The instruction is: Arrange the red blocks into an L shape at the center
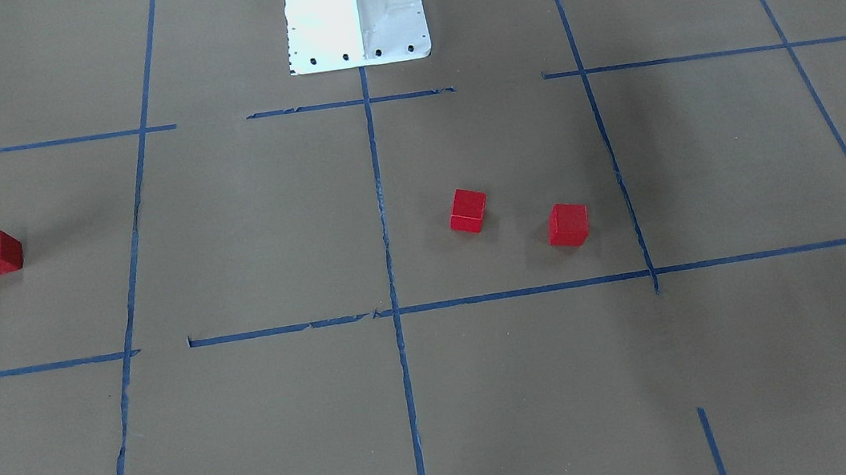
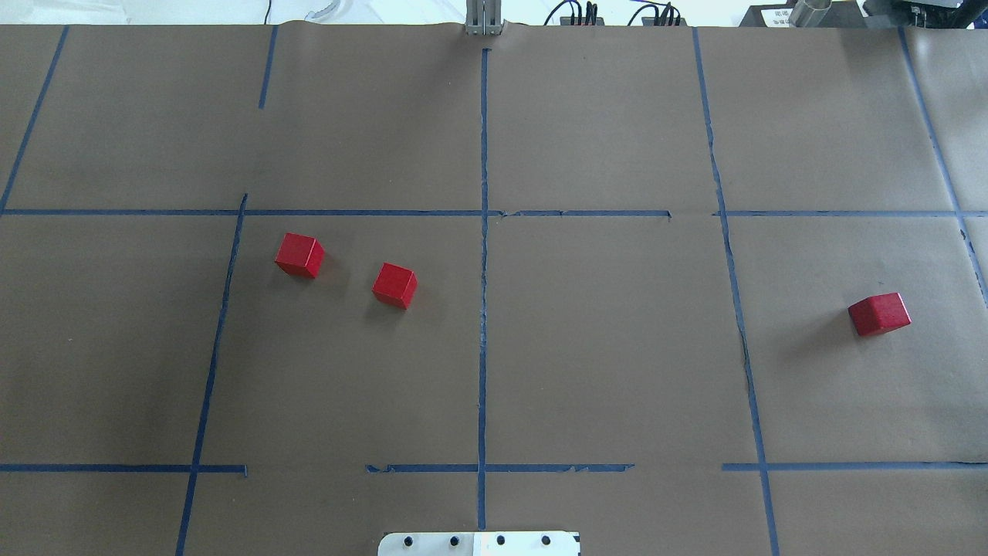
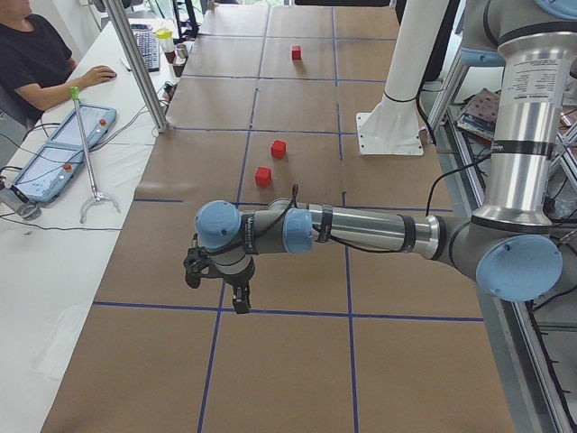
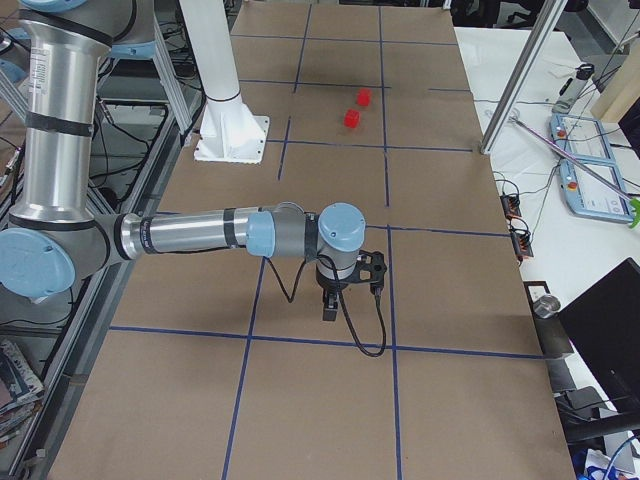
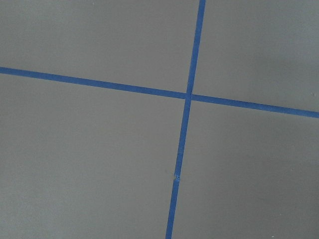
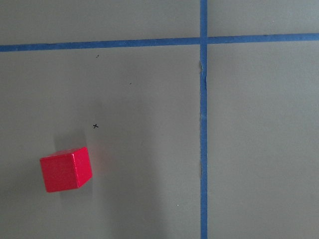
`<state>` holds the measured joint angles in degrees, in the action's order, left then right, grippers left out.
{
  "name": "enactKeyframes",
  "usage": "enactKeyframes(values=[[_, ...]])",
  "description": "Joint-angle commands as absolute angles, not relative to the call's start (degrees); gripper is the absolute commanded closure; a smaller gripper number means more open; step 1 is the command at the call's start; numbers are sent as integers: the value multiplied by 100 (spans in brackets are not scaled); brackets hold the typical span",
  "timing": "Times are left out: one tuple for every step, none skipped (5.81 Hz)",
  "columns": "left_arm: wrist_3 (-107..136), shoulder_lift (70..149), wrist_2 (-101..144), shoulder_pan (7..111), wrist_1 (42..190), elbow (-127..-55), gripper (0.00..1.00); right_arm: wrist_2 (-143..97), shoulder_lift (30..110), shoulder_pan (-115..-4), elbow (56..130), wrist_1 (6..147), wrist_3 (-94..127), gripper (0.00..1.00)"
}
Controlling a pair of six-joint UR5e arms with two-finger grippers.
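Note:
Three small red blocks lie apart on the brown paper. Two sit left of the middle blue tape line (image 2: 483,340): one red block (image 2: 299,255) and a second red block (image 2: 394,286) nearer the line. The third red block (image 2: 879,314) lies far right; it also shows in the right wrist view (image 6: 66,169). My left gripper (image 3: 216,290) hovers over a tape crossing, away from the blocks. My right gripper (image 4: 335,300) hovers over the right side. Both show only in side views, and they are open.
The white stand is at the near table edge on the centre line. An operator (image 3: 36,54) sits at a side table with a teach pendant (image 3: 63,144). A metal post (image 3: 135,63) stands at the table's far edge.

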<state>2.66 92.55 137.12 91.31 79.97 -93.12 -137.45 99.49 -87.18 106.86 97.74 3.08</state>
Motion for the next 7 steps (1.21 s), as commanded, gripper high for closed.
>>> enactKeyframes(values=[[255,9177,13711,9036,8076,-9386,0,-13746,9949,-8719,10696,9773,308,0],[272,9158,13711,9035,8068,-9422,0,-13746,9949,-8710,10705,9773,351,0],[299,9150,13711,9035,8068,-9474,0,-13755,9949,-8710,10696,9773,369,0],[273,9141,13702,9026,8077,-9440,0,-13746,9941,-8710,10696,9773,369,0],[307,9088,13720,9044,8077,-9509,0,-13746,9940,-8710,10688,9773,360,0],[264,8983,13755,9035,8138,-9579,0,-13755,9923,-8710,10696,9765,326,0],[264,8982,13755,9035,8382,-9606,0,-13781,9923,-8701,10688,9773,386,0]])
